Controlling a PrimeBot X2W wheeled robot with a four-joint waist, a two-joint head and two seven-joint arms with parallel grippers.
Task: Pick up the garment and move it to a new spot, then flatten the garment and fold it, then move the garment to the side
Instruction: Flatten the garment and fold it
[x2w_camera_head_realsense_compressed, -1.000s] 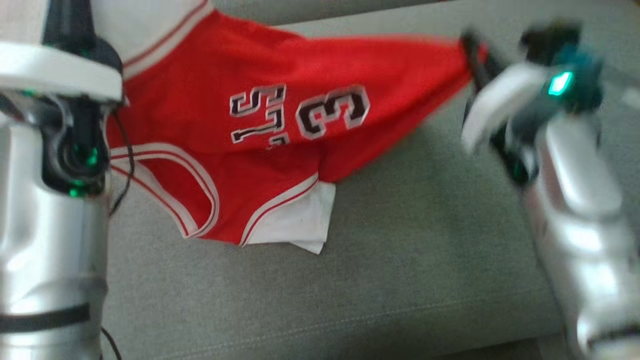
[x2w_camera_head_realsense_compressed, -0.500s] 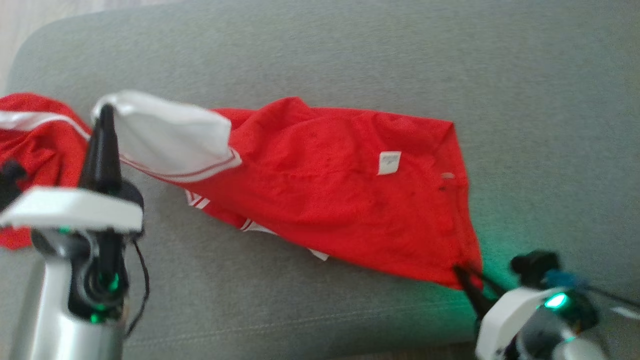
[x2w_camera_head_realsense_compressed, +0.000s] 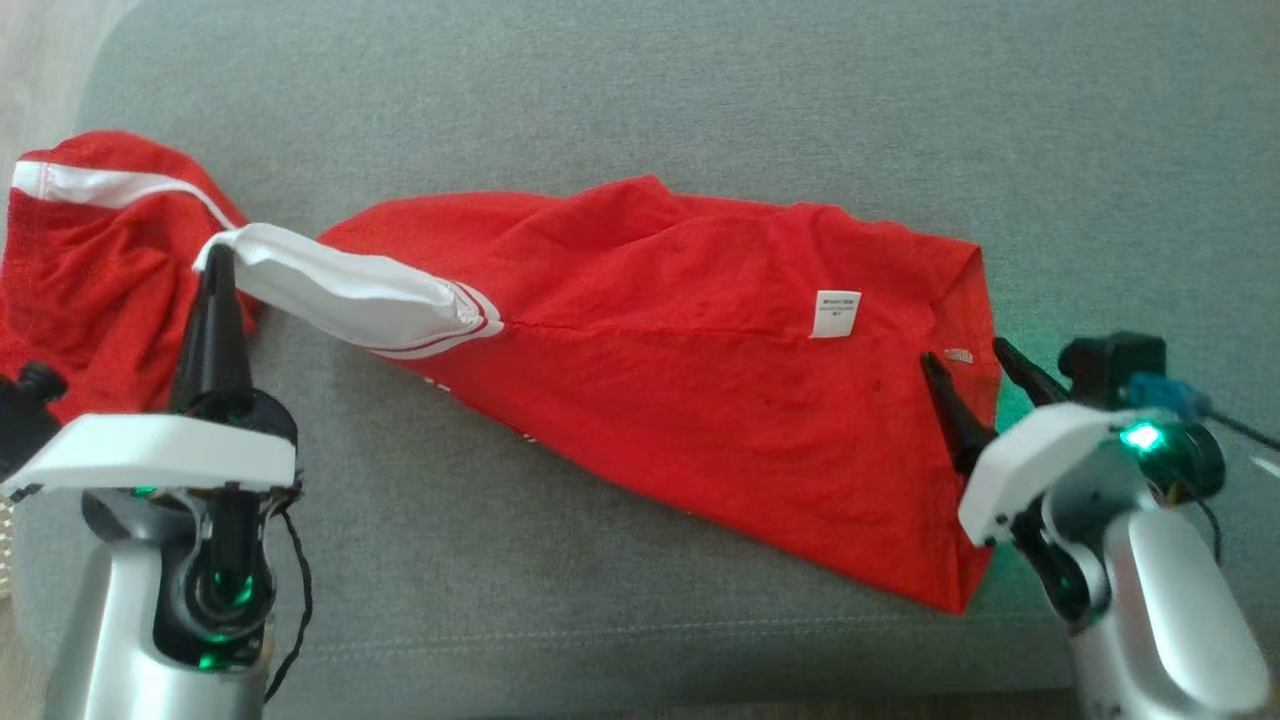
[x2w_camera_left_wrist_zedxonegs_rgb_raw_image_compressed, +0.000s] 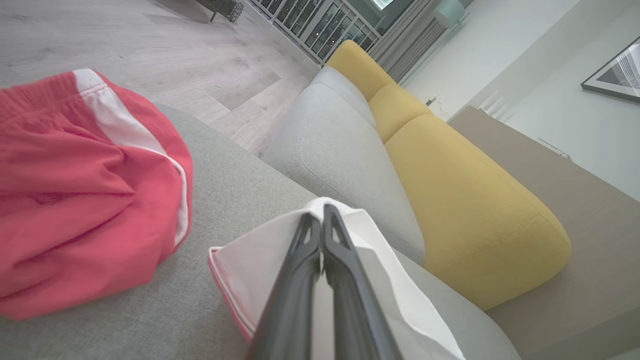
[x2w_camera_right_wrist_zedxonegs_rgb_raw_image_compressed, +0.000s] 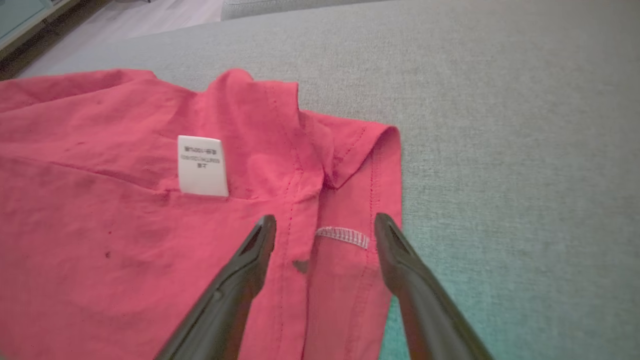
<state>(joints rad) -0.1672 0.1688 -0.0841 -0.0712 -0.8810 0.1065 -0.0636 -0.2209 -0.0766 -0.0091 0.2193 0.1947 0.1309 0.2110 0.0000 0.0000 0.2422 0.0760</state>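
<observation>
The jersey (x2w_camera_head_realsense_compressed: 700, 380) lies across the sofa (x2w_camera_head_realsense_compressed: 700, 100); the left gripper (x2w_camera_head_realsense_compressed: 213, 262) is pinched on its white sleeve (x2w_camera_head_realsense_compressed: 350, 290); the right gripper (x2w_camera_head_realsense_compressed: 962, 352) gapes empty over the hem (x2w_camera_right_wrist_zedxonegs_rgb_raw_image_compressed: 385, 165). It looks light and limp; corners seem the surest hold.

A home living room: a grey upholstered sofa seat (x2w_camera_head_realsense_compressed: 640, 100), yellow cushions (x2w_camera_left_wrist_zedxonegs_rgb_raw_image_compressed: 465, 200) past its edge, pale wood flooring (x2w_camera_left_wrist_zedxonegs_rgb_raw_image_compressed: 150, 45), a framed picture (x2w_camera_left_wrist_zedxonegs_rgb_raw_image_compressed: 612, 75) on the white wall, curtains (x2w_camera_left_wrist_zedxonegs_rgb_raw_image_compressed: 415, 35) by glazed doors
</observation>
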